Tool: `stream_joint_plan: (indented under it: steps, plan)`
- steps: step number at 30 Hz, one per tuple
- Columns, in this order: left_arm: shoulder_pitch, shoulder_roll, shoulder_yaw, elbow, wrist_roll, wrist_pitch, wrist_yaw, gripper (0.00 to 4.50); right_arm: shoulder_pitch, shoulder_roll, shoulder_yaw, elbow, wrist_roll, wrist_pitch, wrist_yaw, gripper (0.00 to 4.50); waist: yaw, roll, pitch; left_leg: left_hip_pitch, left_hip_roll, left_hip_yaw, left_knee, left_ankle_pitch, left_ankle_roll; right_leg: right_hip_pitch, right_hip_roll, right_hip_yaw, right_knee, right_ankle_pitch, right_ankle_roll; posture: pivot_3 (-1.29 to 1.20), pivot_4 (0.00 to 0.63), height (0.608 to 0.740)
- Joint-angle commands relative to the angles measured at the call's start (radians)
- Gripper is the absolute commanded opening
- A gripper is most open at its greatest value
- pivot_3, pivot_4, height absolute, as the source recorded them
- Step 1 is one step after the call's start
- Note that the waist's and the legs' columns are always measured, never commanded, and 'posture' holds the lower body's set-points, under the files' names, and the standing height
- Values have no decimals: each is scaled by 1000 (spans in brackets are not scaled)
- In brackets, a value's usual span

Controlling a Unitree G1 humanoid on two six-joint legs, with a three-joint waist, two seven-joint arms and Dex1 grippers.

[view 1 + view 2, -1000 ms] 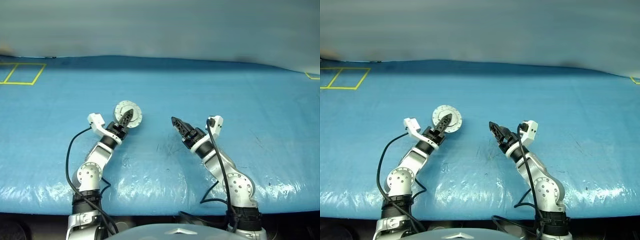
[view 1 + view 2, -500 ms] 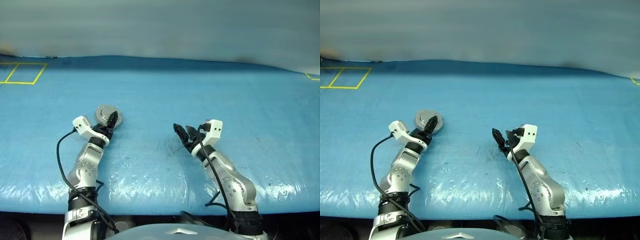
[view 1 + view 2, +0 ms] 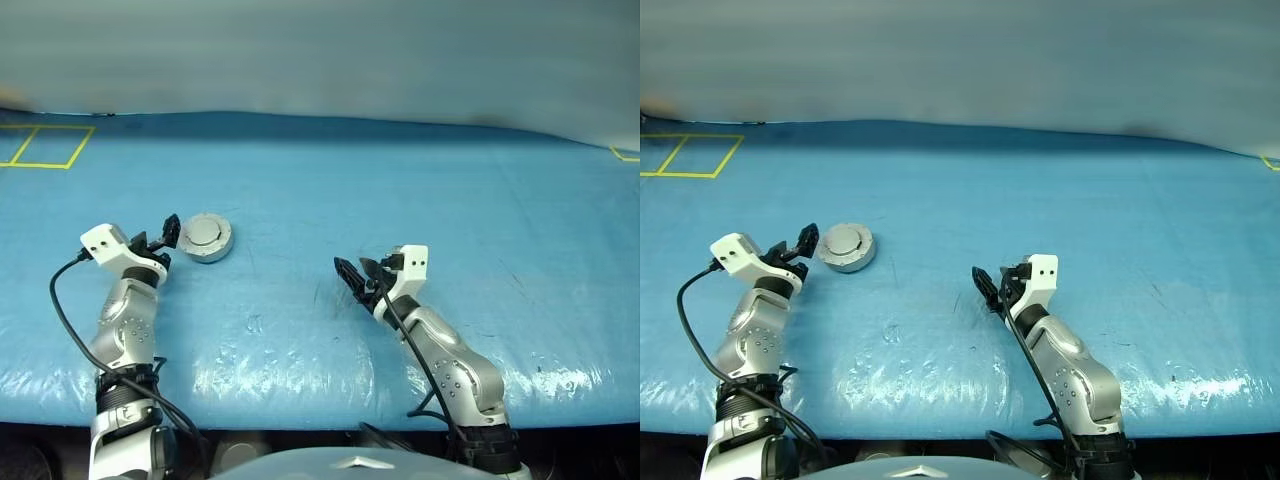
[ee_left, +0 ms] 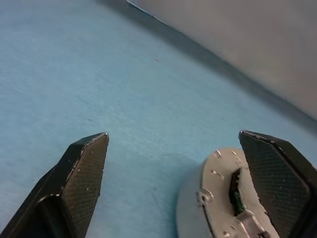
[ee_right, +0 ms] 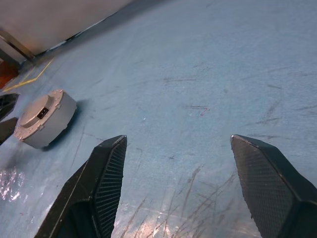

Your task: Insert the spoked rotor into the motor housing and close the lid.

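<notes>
With my left gripper [image 3: 160, 236] spread and empty just beside the lidded motor housing [image 3: 206, 237], and my right gripper [image 3: 356, 277] apart well off, closing looks done; next, perhaps check seating.

Silver jointed arms, white wrist camera blocks, black cables, black textured two-fingered left hand [image 3: 168, 232]

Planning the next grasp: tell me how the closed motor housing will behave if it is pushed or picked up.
The motor housing sits flat and squat on the blue table, so a push would probably slide it, not tip it. It looks like solid metal: likely rigid and heavy for its size. Its smooth round wall may slip between narrow fingers; on edge it could roll.
</notes>
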State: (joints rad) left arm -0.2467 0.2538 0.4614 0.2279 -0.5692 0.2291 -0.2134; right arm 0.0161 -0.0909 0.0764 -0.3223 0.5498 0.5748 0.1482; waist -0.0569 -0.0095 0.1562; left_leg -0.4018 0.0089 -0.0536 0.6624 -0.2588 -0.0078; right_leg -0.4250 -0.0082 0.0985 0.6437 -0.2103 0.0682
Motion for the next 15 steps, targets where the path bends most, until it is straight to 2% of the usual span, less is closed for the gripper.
stream_joint_plan:
  steps: [1, 5, 8, 12, 15]
  plan:
    - [28, 13, -17, -99, 16, -34, -35, 4489, 0, -17, 11, -42, -87, -55, -17, 3514, 0, 0, 0, 0, 0, 0, 0, 0, 0, 0, 0, 0, 0, 0, 0, 0, 150, 740]
    - [107, 14, -170, -221, 239, -172, -20, 4489, 6, -49, 52, -68, -278, -144, -88, 3514, 6, 0, 0, 0, 0, 0, 0, 0, 0, 0, -1, 0, 0, 0, 0, 0, 150, 740]
    - [166, -36, -266, -316, 309, -196, 2, 4489, 20, -96, 131, -81, -467, -213, -138, 3514, 10, 0, 0, 0, 0, 1, -1, 1, -1, 0, -1, 0, 0, 0, 0, 0, 150, 740]
    - [251, -98, -378, -410, 441, -223, 71, 4489, 81, -19, 118, -117, -478, -267, -184, 3514, 13, -1, -1, 1, 1, 1, -1, 1, -1, 0, 0, 0, 0, 0, 0, 0, 150, 740]
    - [315, -143, -413, -467, 449, -198, 95, 4489, 123, 4, 118, -123, -543, -281, -224, 3514, 14, -1, -1, 2, 1, 2, -1, 1, -1, 0, 0, 0, 0, -2, 2, 0, 150, 740]
